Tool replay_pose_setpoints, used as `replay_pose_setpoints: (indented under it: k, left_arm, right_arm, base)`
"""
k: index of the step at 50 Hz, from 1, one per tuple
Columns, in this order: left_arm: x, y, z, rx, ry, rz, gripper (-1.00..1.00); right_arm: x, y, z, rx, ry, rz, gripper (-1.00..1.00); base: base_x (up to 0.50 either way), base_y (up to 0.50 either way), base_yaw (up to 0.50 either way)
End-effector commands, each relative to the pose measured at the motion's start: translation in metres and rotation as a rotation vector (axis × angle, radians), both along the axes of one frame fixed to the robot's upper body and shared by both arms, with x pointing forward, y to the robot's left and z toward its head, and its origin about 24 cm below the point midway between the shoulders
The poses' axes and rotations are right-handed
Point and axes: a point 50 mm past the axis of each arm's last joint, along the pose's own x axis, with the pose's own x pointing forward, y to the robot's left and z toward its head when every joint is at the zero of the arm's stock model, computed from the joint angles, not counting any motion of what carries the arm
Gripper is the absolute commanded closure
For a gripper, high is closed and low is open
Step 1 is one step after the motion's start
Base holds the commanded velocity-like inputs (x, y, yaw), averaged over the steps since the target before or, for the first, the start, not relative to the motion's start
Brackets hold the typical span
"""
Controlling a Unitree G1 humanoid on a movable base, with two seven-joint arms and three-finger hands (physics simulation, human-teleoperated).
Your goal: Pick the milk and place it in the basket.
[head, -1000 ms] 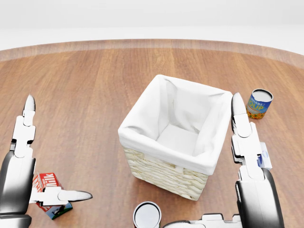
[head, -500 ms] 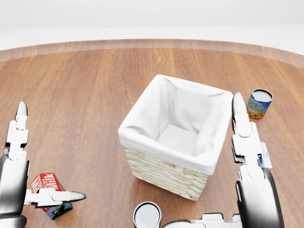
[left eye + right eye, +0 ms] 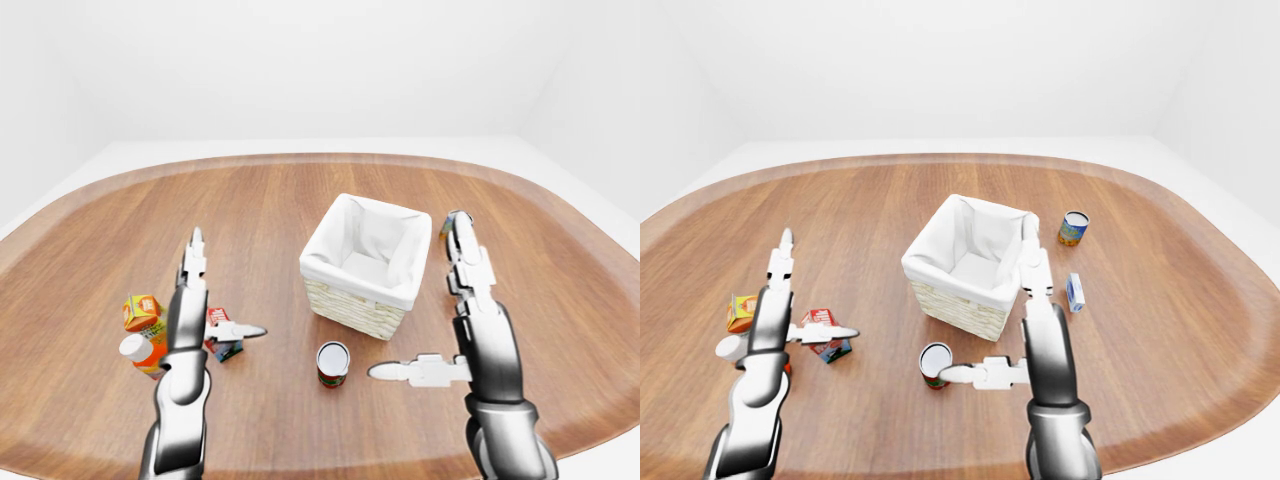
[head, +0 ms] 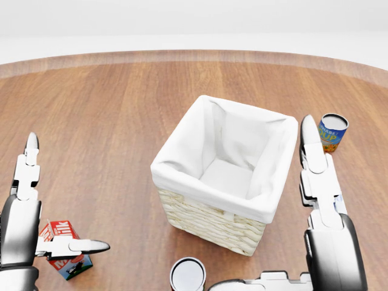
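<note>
Milk carton point(image 4: 63, 248) lies on the wooden table point(image 4: 109, 115) at the head view's lower left, well apart from the cloth-lined basket point(image 4: 221, 176). Left hand point(image 4: 36, 233) is beside the carton, fingers spread wide, thumb point(image 4: 85, 246) across it, nothing gripped. Right hand point(image 4: 309, 242) is spread wide too, just right of the basket, empty.
</note>
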Motion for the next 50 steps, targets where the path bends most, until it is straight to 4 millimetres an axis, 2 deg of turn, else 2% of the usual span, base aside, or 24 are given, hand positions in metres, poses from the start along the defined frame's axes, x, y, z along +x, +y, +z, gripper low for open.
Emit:
replay_pose_setpoints:
  k: [1, 12, 33, 50]
  left_arm:
    - [0.007, 0.004, -0.009, 0.000, 0.029, 0.021, -1.00]
    - [0.009, 0.014, -0.025, 0.002, 0.085, 0.076, -1.00]
    - [0.010, 0.023, -0.036, 0.020, 0.124, 0.123, -1.00]
    - [0.025, 0.035, -0.057, 0.029, 0.198, 0.192, -1.00]
  right_arm:
    - [-0.001, -0.001, 0.002, 0.005, -0.010, -0.002, -1.00]
    - [0.000, 0.000, 0.000, 0.008, -0.002, 0.001, -1.00]
    - [0.000, 0.001, -0.001, 0.006, 0.002, 0.005, -1.00]
    - [0.000, 0.002, -0.001, 0.004, 0.006, 0.010, -1.00]
  base:
    - [0.00, 0.00, 0.00]
    - [0.00, 0.00, 0.00]
    - [0.00, 0.00, 0.00]
    - [0.00, 0.00, 0.00]
